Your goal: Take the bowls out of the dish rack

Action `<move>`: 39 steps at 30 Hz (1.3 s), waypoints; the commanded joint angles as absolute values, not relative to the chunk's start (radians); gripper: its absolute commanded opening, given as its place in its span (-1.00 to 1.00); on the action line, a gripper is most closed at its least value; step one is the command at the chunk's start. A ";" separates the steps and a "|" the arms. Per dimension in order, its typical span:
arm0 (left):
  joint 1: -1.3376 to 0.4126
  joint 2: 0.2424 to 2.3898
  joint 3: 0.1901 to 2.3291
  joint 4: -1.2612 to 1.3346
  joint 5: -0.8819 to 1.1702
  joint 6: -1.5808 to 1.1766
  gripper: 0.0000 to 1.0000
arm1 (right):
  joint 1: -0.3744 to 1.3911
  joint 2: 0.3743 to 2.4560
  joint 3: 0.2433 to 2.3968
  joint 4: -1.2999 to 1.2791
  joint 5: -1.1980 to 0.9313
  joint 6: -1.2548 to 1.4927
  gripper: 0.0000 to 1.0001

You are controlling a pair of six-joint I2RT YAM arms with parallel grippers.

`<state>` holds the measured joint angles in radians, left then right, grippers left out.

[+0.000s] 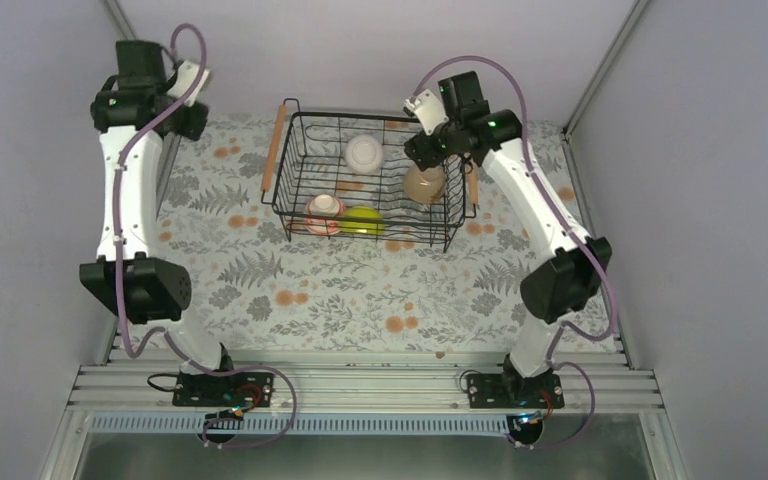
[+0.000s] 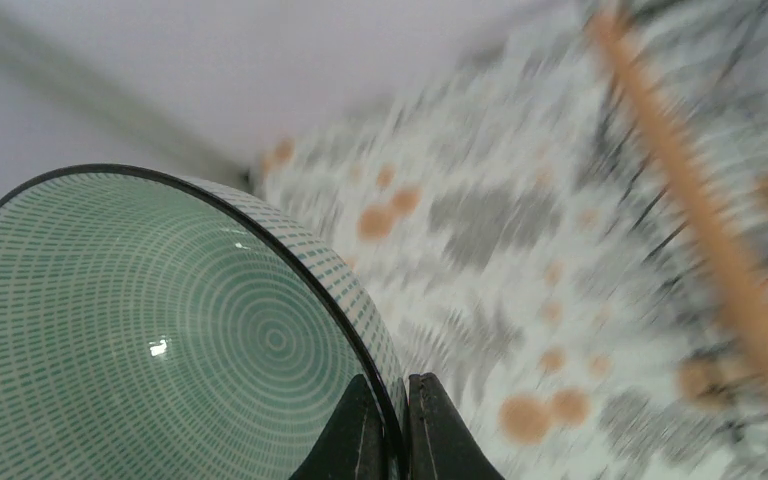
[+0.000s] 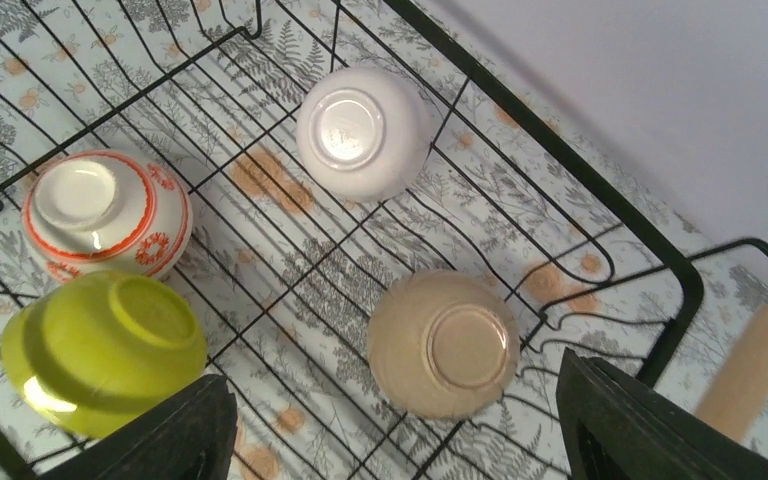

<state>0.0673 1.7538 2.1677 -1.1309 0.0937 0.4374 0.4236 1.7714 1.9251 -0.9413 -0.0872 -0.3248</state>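
My left tool (image 2: pixel 403 400) is pinched shut on the rim of the mint-green bowl (image 2: pixel 160 330), one finger inside the wall and one outside. It is a glossy round bowl with a thin dark rim and fine rings of dashes running down to its centre. It is held outside the dish rack (image 1: pixel 290 215), over the far left part of the bench (image 1: pixel 260 290). Everything behind it in the wrist view is blurred. My right tool (image 3: pixel 400 440) has its jaws spread wide and holds nothing. It hangs over the right side of the rack, directly above the tan bowl (image 3: pixel 445 345), which is matte and lies upside down with its foot ring up. Three more bowls lie inverted on the black wire floor: a smooth white bowl (image 3: pixel 360 130), a red-orange patterned bowl (image 3: pixel 105 215), and touching that one a shiny yellow-green bowl (image 3: pixel 100 350). The rack is a rectangular grid of thin wire with a pale wooden handle (image 3: pixel 750 370) at each end. It stands on a cloth (image 1: pixel 360 300) printed with grey ferns and orange flowers.
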 commanded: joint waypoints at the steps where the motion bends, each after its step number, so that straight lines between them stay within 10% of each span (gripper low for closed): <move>1: 0.167 1.689 1.923 -1.044 -0.058 0.566 -0.95 | 0.422 1.866 2.044 -0.978 -0.111 -0.355 0.55; 11: 0.287 1.672 1.502 -0.833 -0.065 0.613 -0.95 | 0.447 2.033 2.182 -1.034 -0.102 -0.388 0.53; 39: 0.187 1.790 1.228 -0.644 -0.091 0.517 -0.95 | 0.512 2.097 2.203 -1.036 -0.064 -0.397 0.54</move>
<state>0.1913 1.7653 1.2377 -0.7074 -0.0696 0.5343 0.4992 2.0888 2.1727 -1.0271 -0.0834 -0.3927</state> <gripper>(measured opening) 0.061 0.774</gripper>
